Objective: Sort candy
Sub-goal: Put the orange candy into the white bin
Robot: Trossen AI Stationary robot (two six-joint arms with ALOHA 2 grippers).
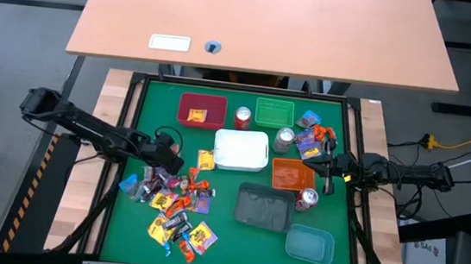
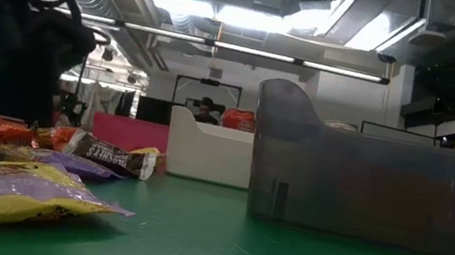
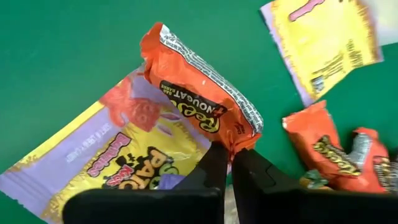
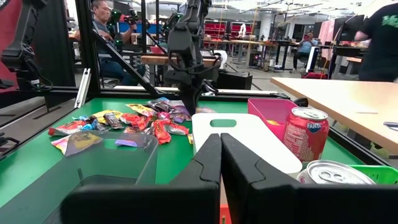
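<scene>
Over the green-topped bench (image 1: 122, 225), the left arm reaches in low from the side, its fingers (image 3: 227, 163) pinched on the crimped end of an orange crinkly Reese's candy wrapper (image 3: 198, 99). Beneath the fingers lies a purple and yellow candy packet (image 3: 118, 158); beside them, smaller orange sweets (image 3: 323, 152). Farther off, the right arm's fingers (image 4: 220, 149) are pressed together, empty, above the orange rectangular plastic tray (image 1: 290, 174).
</scene>
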